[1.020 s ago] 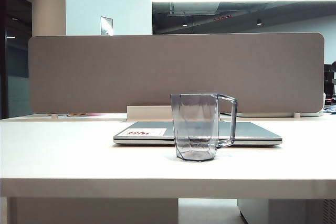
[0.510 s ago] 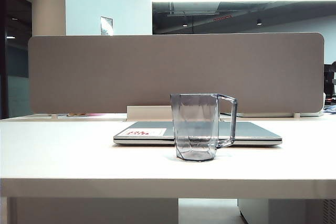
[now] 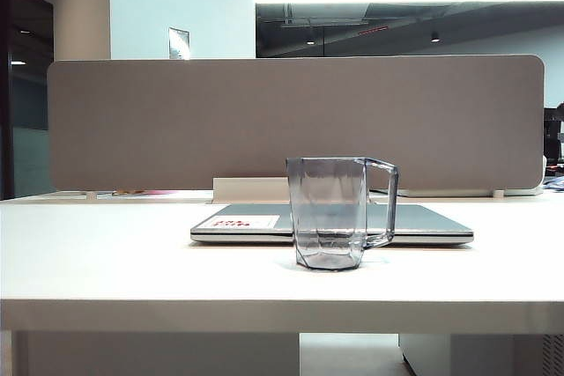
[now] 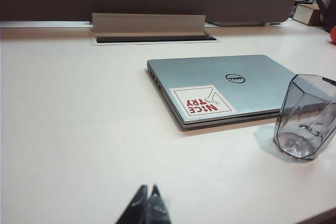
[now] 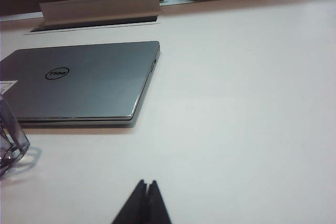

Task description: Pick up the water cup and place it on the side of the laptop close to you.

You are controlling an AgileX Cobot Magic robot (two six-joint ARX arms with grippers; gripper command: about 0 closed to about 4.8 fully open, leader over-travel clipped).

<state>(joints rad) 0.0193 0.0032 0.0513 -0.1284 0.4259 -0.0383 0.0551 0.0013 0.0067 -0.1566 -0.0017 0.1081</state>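
The water cup (image 3: 330, 213), a clear blue-grey faceted mug, stands upright on the white table in front of the closed silver laptop (image 3: 423, 222), its handle to the right. The left wrist view shows the water cup (image 4: 305, 116) just off the laptop (image 4: 226, 85), near the front corner away from the white-and-red sticker. In the right wrist view only an edge of the water cup (image 5: 9, 140) shows beside the laptop (image 5: 89, 80). My left gripper (image 4: 147, 188) is shut and empty, well short of both. My right gripper (image 5: 147, 183) is shut and empty too, over bare table. Neither gripper shows in the exterior view.
A grey partition panel (image 3: 291, 121) runs along the back of the white table (image 3: 132, 253). A white cable tray (image 4: 148, 23) with a dark slot sits behind the laptop. Boxes (image 4: 310, 13) lie at the far back corner.
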